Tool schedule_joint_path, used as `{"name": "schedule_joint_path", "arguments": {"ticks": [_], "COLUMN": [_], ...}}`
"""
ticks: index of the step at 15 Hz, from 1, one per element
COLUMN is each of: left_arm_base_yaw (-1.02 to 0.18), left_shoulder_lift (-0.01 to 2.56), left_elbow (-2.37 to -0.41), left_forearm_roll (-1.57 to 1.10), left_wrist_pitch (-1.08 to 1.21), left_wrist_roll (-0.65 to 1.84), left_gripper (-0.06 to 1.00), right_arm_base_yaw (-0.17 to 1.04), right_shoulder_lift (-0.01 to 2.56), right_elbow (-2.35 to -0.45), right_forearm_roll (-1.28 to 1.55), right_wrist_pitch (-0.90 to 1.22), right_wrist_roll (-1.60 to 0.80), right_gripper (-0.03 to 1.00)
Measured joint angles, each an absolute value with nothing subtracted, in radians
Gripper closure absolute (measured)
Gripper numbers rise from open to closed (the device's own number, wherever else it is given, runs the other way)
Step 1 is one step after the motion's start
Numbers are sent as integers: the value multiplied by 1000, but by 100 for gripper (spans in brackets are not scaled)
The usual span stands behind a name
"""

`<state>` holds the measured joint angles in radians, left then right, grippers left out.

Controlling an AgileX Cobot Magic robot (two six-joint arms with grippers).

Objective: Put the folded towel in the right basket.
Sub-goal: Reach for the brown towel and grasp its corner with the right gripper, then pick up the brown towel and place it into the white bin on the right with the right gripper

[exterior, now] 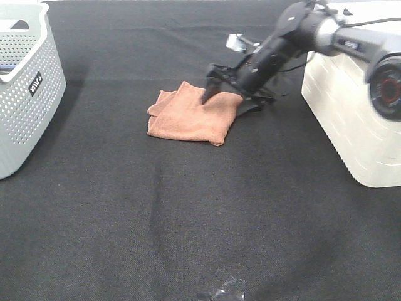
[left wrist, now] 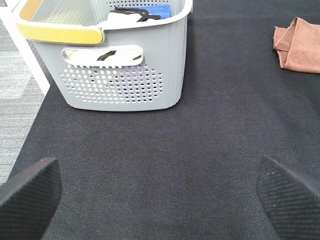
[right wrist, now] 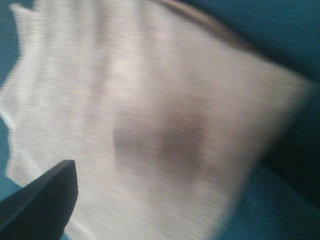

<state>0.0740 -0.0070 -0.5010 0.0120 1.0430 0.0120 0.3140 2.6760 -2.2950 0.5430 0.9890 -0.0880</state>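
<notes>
Noting right gripper [exterior: 225, 103] agape over the towel [exterior: 185, 119]: soft, light, floppy; I'd pinch the layered edge between jaws.

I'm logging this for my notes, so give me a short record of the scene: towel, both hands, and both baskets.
towel: folded, brown, flat on the black cloth, in neither basket
right hand: open, at the towel's right edge
left hand: open, empty, facing the left basket
left basket: grey, perforated, far left
right basket: white, right of the towel
</notes>
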Motion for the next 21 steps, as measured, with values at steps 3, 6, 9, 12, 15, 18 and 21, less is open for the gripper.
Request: {"name": "schedule_joint_path", "arguments": {"ticks": [3,6,9,12,15,18,21], "left_arm_base_yaw": [74,74,74,74,74,74,74], "left_shoulder_lift": [-7,-7,-7,-7,-7,-7,-7], "left_elbow": [-501,-501,-501,-501,-501,-501,-501], "left_forearm_roll": [12,12,12,13,13,13,13], "left_wrist_pitch": [1043,1043,1043,1043,1043,1043,1043], "left_wrist_roll": [12,12,12,12,12,12,12], "left_gripper": [-5,-5,-5,-5,-5,-5,-5], "right_arm_base_yaw": [372,447,450,451,462,462,458], "right_shoulder_lift": [2690,2702,2713,2678,2569,2432,2266], "right_elbow": [-2303,-2303,-2298,-2288,-2314,-2372,-2387], "right_forearm_roll": [565,582,592,578,555,508,351], "right_wrist_pitch": [944,862,855,881,998,1021,1081], "right_wrist_roll": [-88,-89,-88,-105,-149,-189,-184], "right_gripper": [10,25,67,72,72,72,72]}}
